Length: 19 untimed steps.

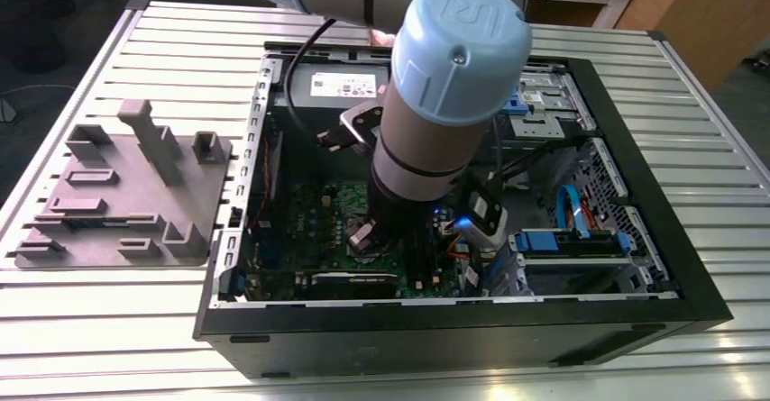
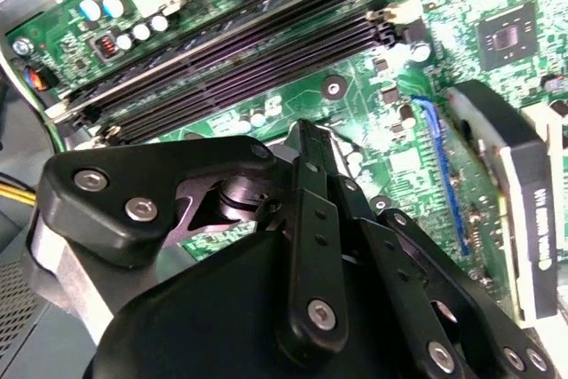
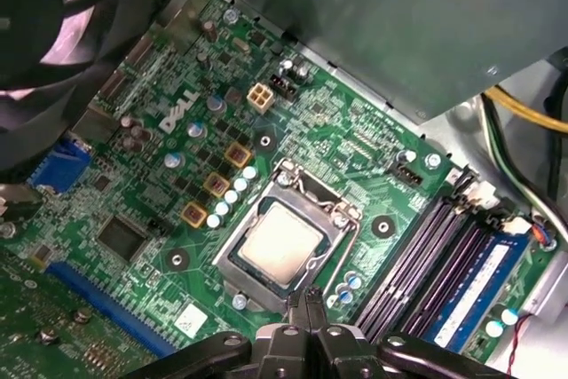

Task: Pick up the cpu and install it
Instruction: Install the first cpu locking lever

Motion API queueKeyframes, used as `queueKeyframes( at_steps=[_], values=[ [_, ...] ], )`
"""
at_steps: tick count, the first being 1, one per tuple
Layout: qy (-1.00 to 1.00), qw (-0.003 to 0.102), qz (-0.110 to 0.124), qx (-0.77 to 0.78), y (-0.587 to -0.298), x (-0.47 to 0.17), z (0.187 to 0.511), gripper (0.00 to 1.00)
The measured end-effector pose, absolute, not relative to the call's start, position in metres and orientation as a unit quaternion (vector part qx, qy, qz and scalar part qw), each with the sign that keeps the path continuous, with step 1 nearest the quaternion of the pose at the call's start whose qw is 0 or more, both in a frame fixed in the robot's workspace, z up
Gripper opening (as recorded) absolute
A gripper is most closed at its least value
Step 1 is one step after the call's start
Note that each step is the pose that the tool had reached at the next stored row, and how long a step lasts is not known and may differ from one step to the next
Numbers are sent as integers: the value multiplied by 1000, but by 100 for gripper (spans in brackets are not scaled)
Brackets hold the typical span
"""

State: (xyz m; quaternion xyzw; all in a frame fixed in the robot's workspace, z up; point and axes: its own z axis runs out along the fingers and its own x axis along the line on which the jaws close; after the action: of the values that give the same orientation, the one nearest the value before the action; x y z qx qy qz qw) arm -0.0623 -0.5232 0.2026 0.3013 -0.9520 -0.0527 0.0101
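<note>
Cpu [image 3: 282, 242] sits in the socket [image 3: 340, 217] of the board [image 3: 337, 139], just beyond the claw [image 3: 308, 294] tips in the first wrist view. Claw fingers are pressed together, gripping nothing.

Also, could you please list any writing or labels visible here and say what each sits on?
White logo on the green board, near the cpu: a brand name, left unquoted.
White label on the grey box, exterior view: too small to read.
White print on the edge of the expansion card, second wrist view: too blurred to read.
Raised mark on the arm's blue cap: unclear.
</note>
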Motion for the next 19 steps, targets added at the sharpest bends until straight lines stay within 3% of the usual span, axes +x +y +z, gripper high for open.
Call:
queueKeyframes(
  at_steps=[19],
  values=[
    [-952,10,-52,301,-526,-63,188,10]
  ],
)
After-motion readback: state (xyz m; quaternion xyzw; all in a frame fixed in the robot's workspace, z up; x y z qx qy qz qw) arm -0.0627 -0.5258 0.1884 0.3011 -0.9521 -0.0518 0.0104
